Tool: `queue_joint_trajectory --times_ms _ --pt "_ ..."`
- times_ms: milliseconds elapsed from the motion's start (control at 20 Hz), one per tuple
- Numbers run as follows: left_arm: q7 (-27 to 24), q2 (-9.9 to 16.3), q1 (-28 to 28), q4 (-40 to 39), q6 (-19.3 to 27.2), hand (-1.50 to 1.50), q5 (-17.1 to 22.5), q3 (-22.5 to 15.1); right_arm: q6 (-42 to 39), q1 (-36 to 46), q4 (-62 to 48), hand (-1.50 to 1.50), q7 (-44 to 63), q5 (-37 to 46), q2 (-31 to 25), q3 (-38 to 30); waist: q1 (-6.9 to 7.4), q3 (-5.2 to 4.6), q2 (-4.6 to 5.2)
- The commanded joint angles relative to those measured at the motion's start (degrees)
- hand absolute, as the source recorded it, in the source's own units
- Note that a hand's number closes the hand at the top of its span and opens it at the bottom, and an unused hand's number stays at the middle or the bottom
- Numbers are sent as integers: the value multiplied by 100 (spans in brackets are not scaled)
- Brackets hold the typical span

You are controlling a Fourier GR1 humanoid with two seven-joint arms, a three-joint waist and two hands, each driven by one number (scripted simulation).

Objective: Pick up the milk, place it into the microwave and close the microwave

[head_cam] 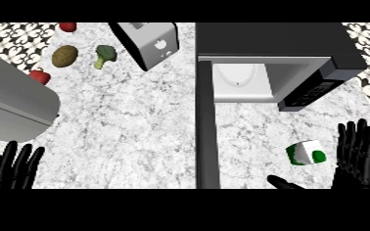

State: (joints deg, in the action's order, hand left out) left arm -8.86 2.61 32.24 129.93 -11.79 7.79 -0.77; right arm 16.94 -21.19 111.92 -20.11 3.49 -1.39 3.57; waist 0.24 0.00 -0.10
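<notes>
The milk (306,153), a small white and green carton, lies on the marble counter at the lower right. My right hand (352,152) is open just right of it, fingers straight, thumb stretched out below the carton, not touching it. The microwave (282,41) stands at the upper right with its white inside showing, and its dark door (206,127) swings open toward me down the middle of the view. At the lower left edge my left hand (19,167) rests open, fingers up.
A toaster (148,41) stands left of the microwave. Broccoli (105,55), a potato (64,56) and two red vegetables (39,76) lie at the upper left. A grey curved object (22,103) juts in from the left edge.
</notes>
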Motion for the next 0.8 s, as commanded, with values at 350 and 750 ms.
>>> queue_joint_trajectory --times_ms 350,750 --pt "-331 -104 79 -207 -279 -150 -42 113 9 437 -1488 -150 -852 -200 -54 -773 -5 1 6" --pt "-325 -256 471 61 17 -150 -582 -671 -521 360 -2426 -150 -1492 -766 -428 -1545 -12 3 3"
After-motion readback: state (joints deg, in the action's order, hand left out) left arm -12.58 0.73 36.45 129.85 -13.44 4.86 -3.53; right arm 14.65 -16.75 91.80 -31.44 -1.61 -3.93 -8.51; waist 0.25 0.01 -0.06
